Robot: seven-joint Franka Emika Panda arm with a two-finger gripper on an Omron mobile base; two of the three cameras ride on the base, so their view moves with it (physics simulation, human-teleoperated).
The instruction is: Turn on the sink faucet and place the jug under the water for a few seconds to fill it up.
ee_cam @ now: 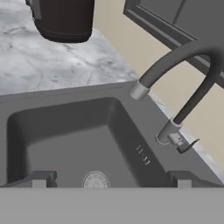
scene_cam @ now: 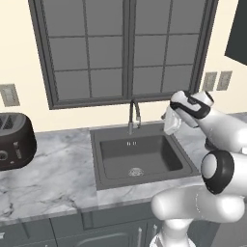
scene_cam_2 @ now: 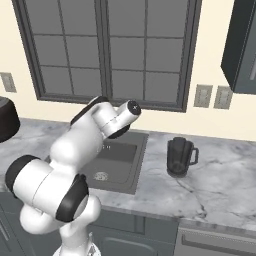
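Hovering spread and empty, the end effector (ee_cam: pixel 111 179) was best steered toward the sink faucet (ee_cam: pixel 183 83), its lever at four o'clock nudged gently.

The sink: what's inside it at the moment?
Inside the sink there is just a round metal drain; no water stream shows. The arm covers its right corner in the left base view.

Nothing here can be read: the small pale marks on the far wall of the sink (scene_cam: pixel 131 143) are too tiny to make out.
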